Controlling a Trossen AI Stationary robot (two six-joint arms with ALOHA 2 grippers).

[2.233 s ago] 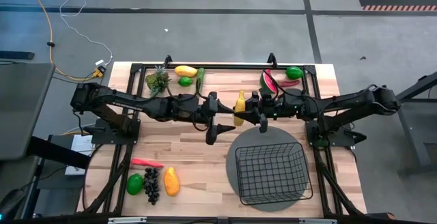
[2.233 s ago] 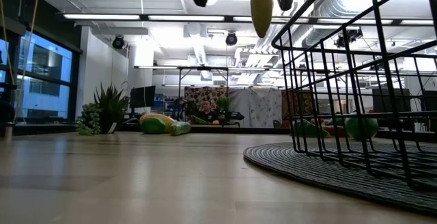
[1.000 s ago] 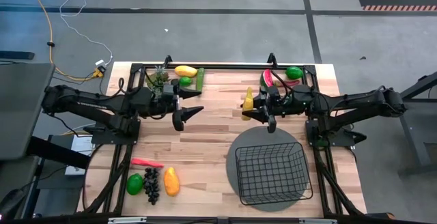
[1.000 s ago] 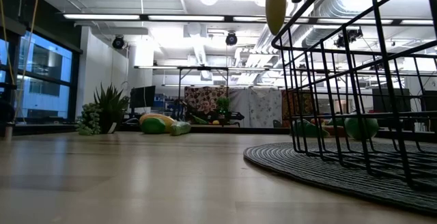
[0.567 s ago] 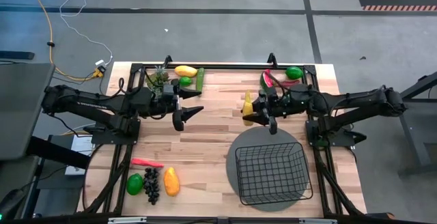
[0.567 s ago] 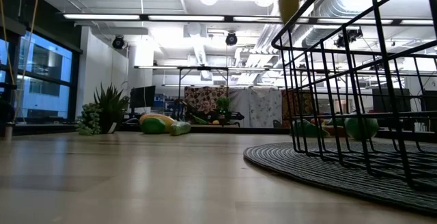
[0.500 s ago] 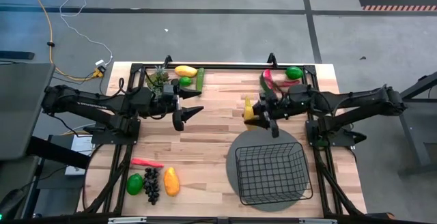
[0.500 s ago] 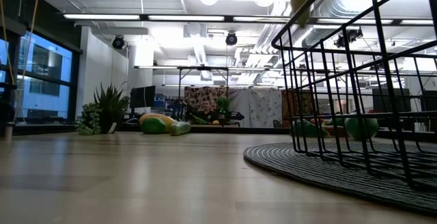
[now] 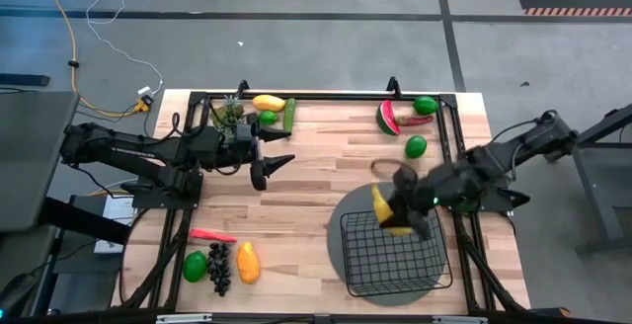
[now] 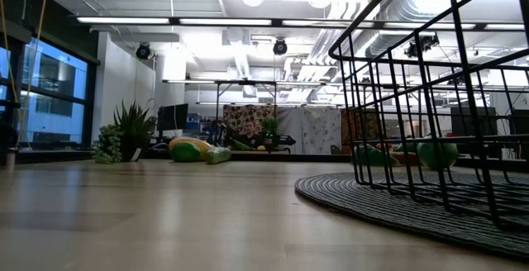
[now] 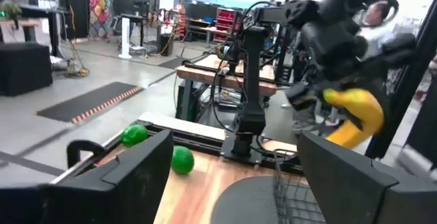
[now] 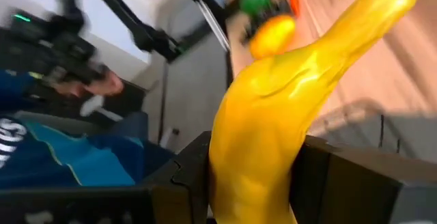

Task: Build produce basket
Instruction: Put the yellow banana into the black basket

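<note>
The black wire basket [image 9: 395, 252] stands on a round grey mat [image 9: 341, 250] at the table's near right. My right gripper [image 9: 397, 213] hovers over the basket's far-left corner, shut on a yellow banana [image 9: 383, 208]. My left gripper [image 9: 269, 158] waits open above the table's left half, touching nothing. Other produce lies on the wood: mango [image 9: 267, 102], lime [image 9: 267, 118] and cucumber [image 9: 289, 115] far left; watermelon slice [image 9: 387, 119] and limes [image 9: 416, 146] far right; chili [image 9: 212, 235], lime, grapes [image 9: 219, 268] and mango near left. My right gripper pinches the banana's thick middle [image 12: 256, 162] between its two fingers [image 12: 184, 179]. The tapered end [image 12: 382, 5] sticks out past the fingertips. The banana is lifted clear, above the basket's far-left corner [image 9: 348, 220].
A black frame [image 9: 326, 95] runs along the table's far edge and down both sides. The table's middle strip [image 9: 306, 196] between the two arms is bare wood. In the low view the basket's wires [image 10: 430, 97] fill the right side.
My right gripper has carried the banana from above the table's far middle toward the near and right edges, ending over the basket's far-left corner, and has tipped downward. A lime that the arm covered shows again at far right. The banana has left the low view.
</note>
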